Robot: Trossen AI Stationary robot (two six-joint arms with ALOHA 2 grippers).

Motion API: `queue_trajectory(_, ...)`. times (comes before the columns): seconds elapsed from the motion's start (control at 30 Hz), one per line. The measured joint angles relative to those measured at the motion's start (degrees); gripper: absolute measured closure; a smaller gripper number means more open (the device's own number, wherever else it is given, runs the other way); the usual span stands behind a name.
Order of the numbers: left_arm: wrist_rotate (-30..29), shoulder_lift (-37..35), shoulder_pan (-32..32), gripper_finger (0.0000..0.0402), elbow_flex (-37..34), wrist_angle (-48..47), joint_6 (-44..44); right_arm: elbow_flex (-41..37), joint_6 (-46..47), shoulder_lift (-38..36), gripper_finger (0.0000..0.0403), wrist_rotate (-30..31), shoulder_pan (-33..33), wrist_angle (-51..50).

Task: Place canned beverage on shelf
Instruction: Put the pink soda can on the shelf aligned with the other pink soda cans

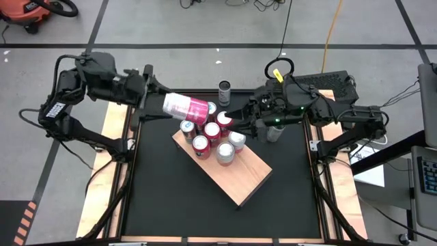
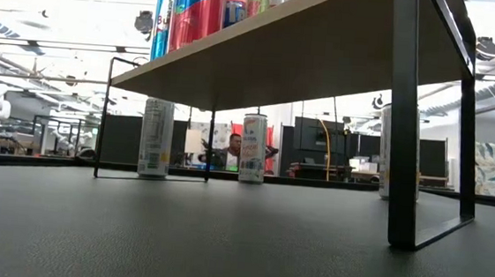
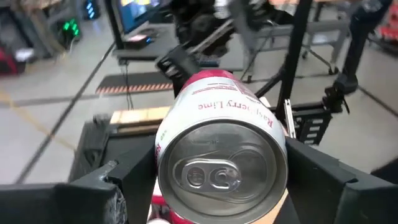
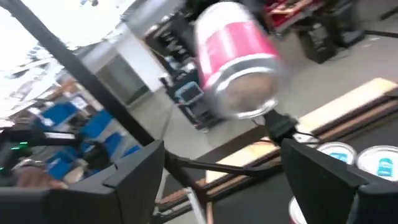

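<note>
My left gripper is shut on a pink and white can that lies on its side in the air over the shelf's far left end. The shelf is a pale wooden slab on black legs. Several cans stand upright on its far left end. My right gripper hovers open just right of those cans with nothing between its fingers. From it, the held can shows farther off. My left gripper pinches the can's round wall near its top end between its two fingers, coming almost level from the table's left. The lid faces back toward the wrist. The can lies nearly level, lifted clear of the cans on the shelf.
One can stands on the black table beyond the shelf and another below my right arm. Both stand on the table behind the shelf legs in the low view: one can, the other. The shelf's near right half is bare wood.
</note>
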Motion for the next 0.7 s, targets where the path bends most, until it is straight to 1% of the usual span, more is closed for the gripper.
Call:
queue_trajectory(0.1, -0.1, 0.0, -1.9, 0.012, 0.0, 0.3, 5.2, 3.8, -0.5, 1.8, 0.0105, 2.1, 0.3, -3.4)
queue_trajectory(0.23, -0.2, 0.3, -4.6, 0.0119, 0.0, 1.0, 13.7, 10.7, -3.7, 4.5, 0.0099, 4.4, 0.7, -7.9)
queue_trajectory(0.33, -0.6, 0.9, -6.7, 0.0119, 0.0, 1.3, 19.0, 16.1, -5.2, 6.9, 0.008, 4.5, 0.7, -12.1)
queue_trajectory(0.43, -1.6, 1.8, -8.9, 0.0119, 0.0, 2.9, 22.2, 19.6, -5.3, 9.2, 0.0054, 4.0, 0.7, -14.4)
queue_trajectory(0.5, -1.8, 2.7, -9.9, 0.0119, 0.0, 3.5, 23.8, 20.8, -4.4, 10.4, 0.0037, 2.9, 0.7, -14.3)
queue_trajectory(0.57, -1.9, 3.4, -11.2, 0.0119, 0.0, 4.3, 25.6, 21.0, -3.7, 11.3, 0.0023, 0.4, 0.7, -13.9)
queue_trajectory(0.7, -1.8, 5.0, -12.9, 0.0118, 0.0, 5.7, 27.1, 21.0, -0.9, 12.6, 0.001, -3.5, 0.6, -13.6)
